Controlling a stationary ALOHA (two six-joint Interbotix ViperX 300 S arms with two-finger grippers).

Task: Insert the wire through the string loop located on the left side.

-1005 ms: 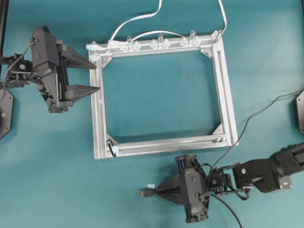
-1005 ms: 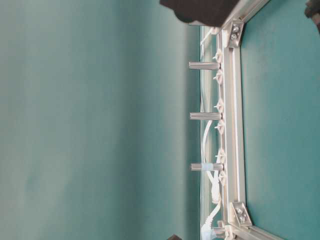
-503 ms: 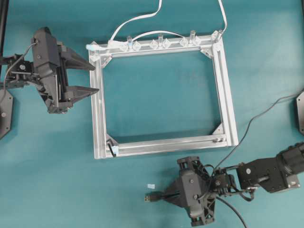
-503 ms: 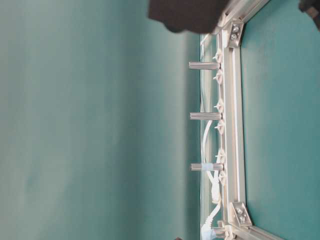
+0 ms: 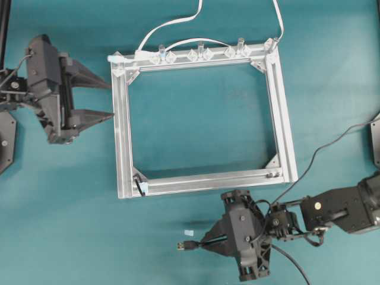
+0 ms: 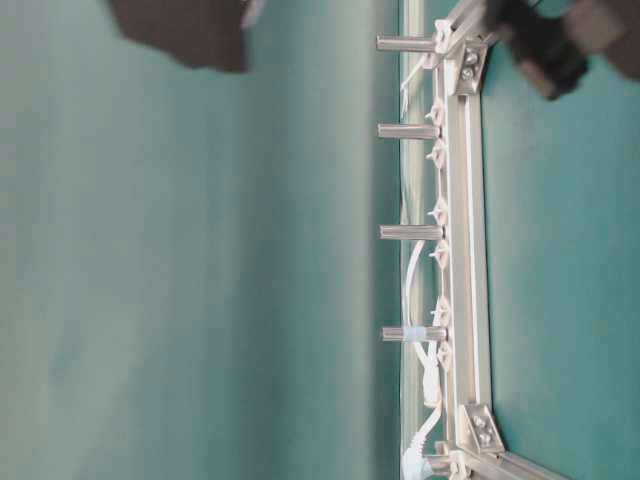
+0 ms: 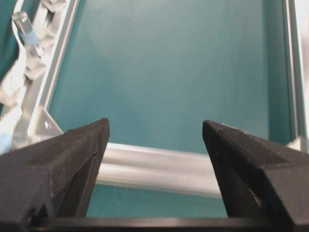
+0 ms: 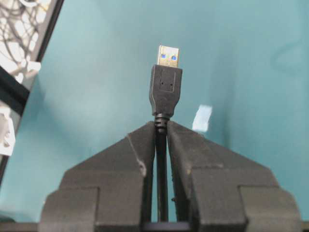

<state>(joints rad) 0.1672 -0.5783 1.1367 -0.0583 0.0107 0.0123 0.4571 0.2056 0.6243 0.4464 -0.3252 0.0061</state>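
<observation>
Pinching the wire (image 8: 165,92) just behind its plug, the right gripper (image 5: 205,242) is parked at 6 o'clock below the frame (image 5: 279,119). The string loop (image 5: 140,187) sits at 7 o'clock. The plug could get snagged on the frame if it's aimed low. The left gripper (image 5: 95,101) is spread wide, empty.

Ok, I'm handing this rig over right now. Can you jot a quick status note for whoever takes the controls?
Right gripper: shut on the thin black wire, silver-tipped USB plug sticking out ahead, below the frame's bottom rail.
Left gripper: open, empty, beside the square silver aluminium frame.
Small dark string loop: at the frame's bottom-left corner.
Done: wire grasped.
Left: carry plug to loop, thread it through.
</observation>
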